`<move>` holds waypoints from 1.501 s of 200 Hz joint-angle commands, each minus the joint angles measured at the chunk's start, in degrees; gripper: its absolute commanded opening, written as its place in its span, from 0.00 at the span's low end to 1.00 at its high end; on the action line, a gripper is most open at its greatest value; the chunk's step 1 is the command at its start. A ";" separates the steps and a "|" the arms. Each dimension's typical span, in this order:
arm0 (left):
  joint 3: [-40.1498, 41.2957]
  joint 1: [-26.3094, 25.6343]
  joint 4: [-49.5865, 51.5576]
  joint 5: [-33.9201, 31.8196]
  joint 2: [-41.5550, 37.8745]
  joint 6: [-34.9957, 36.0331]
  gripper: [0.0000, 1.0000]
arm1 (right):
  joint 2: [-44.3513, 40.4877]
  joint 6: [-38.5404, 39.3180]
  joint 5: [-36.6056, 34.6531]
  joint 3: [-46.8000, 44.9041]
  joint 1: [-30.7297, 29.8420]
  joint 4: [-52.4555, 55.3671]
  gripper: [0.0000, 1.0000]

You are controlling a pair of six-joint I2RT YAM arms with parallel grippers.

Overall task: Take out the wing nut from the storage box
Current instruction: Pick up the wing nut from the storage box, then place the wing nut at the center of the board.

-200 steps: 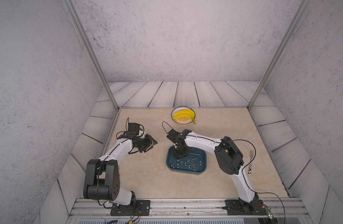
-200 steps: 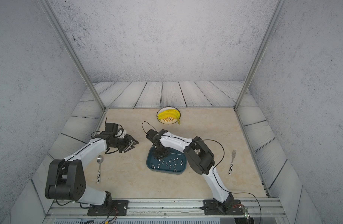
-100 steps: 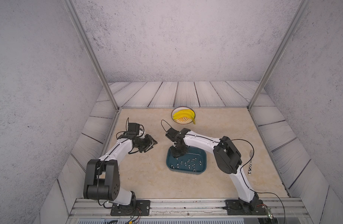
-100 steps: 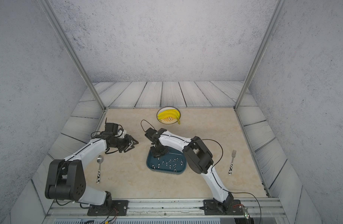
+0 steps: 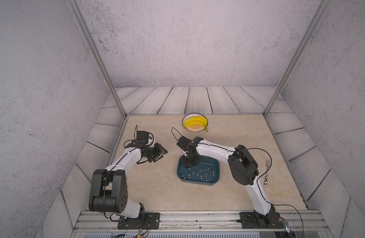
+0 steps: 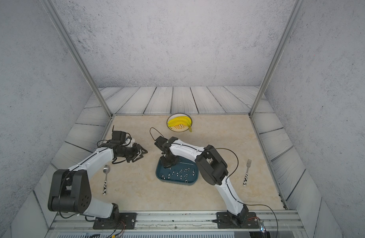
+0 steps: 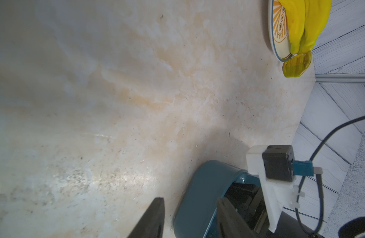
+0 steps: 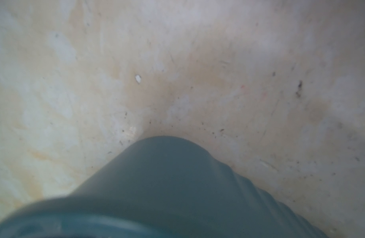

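The right gripper [image 5: 190, 162] stood with its jaws together, planted in the far left corner of the storage box [image 5: 198, 182]. Whether it had pinched anything could not be told (its own wrist camera gave only the storage box [image 8: 167, 175] as a teal blur against the table). The left gripper [image 5: 162, 154] hung empty over bare table to the left of the box, jaws apart, one of its fingertips [image 7: 156, 208] just beside the box's corner in the left wrist view. The wing nuts [image 5: 200, 170] lay loose across the box floor, nearer the robot than the right gripper.

The table [image 5: 156, 189] was beige, marbled and scuffed, fenced by pale wood-plank panels, aluminium posts and grey speckled walls. A plate [image 5: 189, 129] of bananas [image 5: 195, 122] sat at the far edge. A fork [image 5: 267, 171] lay to the right of the right arm and a spoon [image 6: 105, 179] beside the left arm.

Against a second earlier, the right arm had edged slightly leftward. The left arm, box and cutlery had kept their places.

The plate's orange print was too small to read.
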State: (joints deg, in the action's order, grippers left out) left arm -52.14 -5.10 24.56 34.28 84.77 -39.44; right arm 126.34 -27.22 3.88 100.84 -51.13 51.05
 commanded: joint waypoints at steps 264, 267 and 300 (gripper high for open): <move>-30.97 -27.55 12.65 -1.56 14.74 12.02 0.48 | -27.12 0.91 -10.10 -24.13 33.81 5.16 0.00; -31.29 -27.77 12.70 -1.44 15.11 12.02 0.48 | -27.05 0.86 -10.40 -24.67 34.41 4.99 0.00; -33.35 -29.13 12.80 -0.57 17.42 11.85 0.48 | -26.42 -0.14 -9.86 -29.21 41.11 2.97 0.00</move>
State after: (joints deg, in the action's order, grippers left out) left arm -83.68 -33.82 34.96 32.93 101.03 -29.02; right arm 100.29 -25.93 -5.58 73.78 -13.32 55.46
